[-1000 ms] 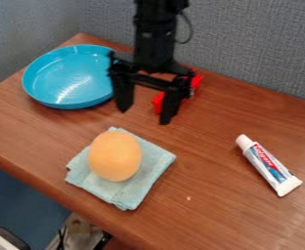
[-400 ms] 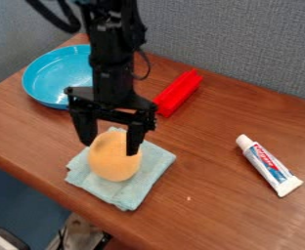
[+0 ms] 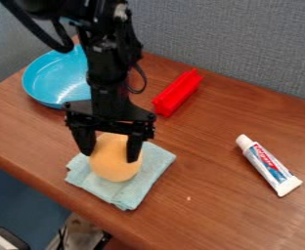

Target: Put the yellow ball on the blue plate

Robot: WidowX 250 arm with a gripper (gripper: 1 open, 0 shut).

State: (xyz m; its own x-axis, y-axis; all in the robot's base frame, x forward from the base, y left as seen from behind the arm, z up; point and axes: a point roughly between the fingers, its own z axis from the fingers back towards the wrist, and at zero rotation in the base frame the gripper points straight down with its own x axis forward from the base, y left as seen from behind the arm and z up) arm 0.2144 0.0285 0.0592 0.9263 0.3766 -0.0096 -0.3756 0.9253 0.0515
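The yellow ball (image 3: 113,162) is an orange-yellow egg shape resting on a square teal cloth (image 3: 117,178) near the table's front edge. My gripper (image 3: 108,145) points straight down over it, open wide, with one finger on each side of the ball's upper part; the frame does not show the fingers pressing on it. The blue plate (image 3: 51,81) is a round bright-blue dish at the back left of the table, partly hidden behind my arm.
A red block (image 3: 176,92) lies to the right of the arm near the table's back edge. A white toothpaste tube (image 3: 268,164) lies at the right. The wooden table's front edge (image 3: 64,195) runs just below the cloth.
My gripper has moved from behind the cloth toward the front and down, so its open fingers now straddle the ball. The ball, cloth and plate have not moved.
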